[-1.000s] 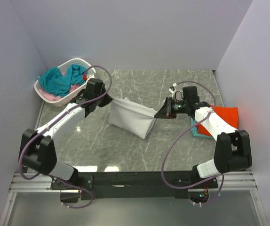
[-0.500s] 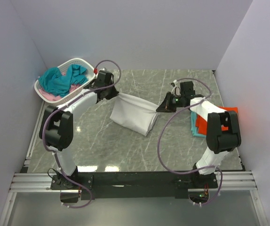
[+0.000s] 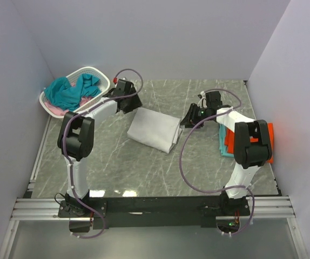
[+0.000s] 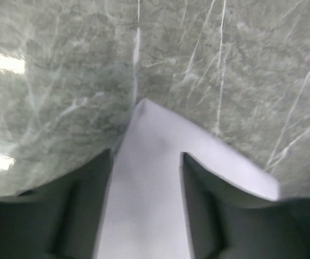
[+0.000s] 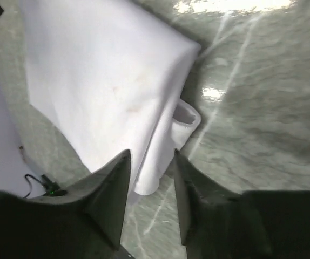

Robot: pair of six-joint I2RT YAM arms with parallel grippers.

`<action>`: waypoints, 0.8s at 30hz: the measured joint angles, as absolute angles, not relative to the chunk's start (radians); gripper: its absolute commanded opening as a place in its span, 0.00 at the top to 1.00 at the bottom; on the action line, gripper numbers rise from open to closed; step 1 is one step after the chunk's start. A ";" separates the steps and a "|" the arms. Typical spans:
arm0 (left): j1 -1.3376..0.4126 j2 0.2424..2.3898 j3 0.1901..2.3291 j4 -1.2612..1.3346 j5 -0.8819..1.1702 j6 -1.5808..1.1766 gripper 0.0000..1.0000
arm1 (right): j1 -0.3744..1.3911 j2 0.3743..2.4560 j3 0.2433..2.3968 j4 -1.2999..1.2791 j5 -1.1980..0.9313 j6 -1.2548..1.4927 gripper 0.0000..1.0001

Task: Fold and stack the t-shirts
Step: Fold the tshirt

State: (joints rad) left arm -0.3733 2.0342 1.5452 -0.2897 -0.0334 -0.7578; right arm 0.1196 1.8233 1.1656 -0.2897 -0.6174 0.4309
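The white t-shirt [image 3: 154,129] lies folded flat in the middle of the marble table. My left gripper [image 3: 132,103] is open at the shirt's far left corner. In the left wrist view the white cloth [image 4: 160,129] lies under the open left gripper [image 4: 147,154]. My right gripper [image 3: 189,118] is open just off the shirt's right edge. In the right wrist view the shirt's rolled edge [image 5: 160,156] lies below the right gripper [image 5: 152,154], free of both fingers. An orange-red t-shirt [image 3: 269,135] on a teal one [image 3: 223,149] lies at the right, partly hidden by my right arm.
A white perforated basket [image 3: 102,78] stands at the back left corner, holding teal t-shirts [image 3: 68,91] over a pink one [image 3: 52,109]. Grey walls close in the table at the left, back and right. Both arms reach across the table's rear half.
Both grippers went from shut to open and let go of the white t-shirt. It was held stretched between them and now lies flat. Both arms swung toward the back.
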 measured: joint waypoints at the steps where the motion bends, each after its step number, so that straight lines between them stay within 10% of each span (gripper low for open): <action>1: -0.369 2.034 1.545 -0.289 -0.030 -0.754 0.17 | 0.117 1.824 1.171 -0.301 -0.604 0.428 0.35; 24: -0.395 1.705 1.170 -0.118 0.145 -0.785 0.02 | 0.426 1.625 1.053 -0.163 -0.566 0.580 0.21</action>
